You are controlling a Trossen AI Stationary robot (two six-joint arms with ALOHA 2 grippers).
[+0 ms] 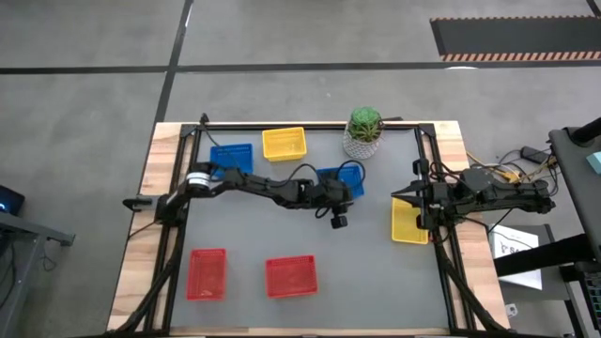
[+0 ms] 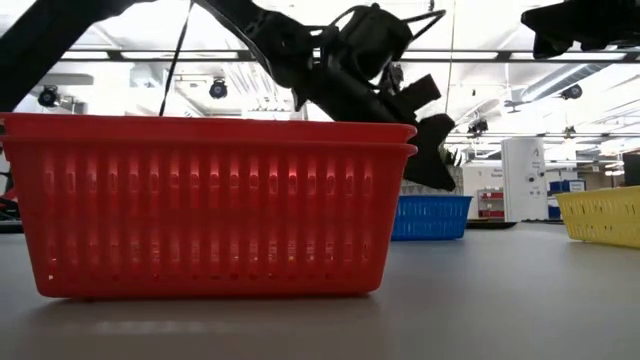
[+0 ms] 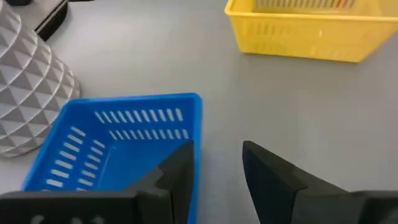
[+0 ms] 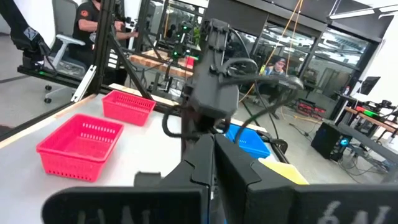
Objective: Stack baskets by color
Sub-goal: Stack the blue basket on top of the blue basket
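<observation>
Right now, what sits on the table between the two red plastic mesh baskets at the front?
Nothing. In the high view, only bare grey tabletop lies between the left red plastic mesh basket and the right red plastic mesh basket.

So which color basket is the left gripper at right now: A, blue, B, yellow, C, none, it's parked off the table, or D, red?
A. The left gripper stands with its fingers apart over the wall of the blue basket beside the potted plant; the high view shows that arm stretched out to it.
</observation>
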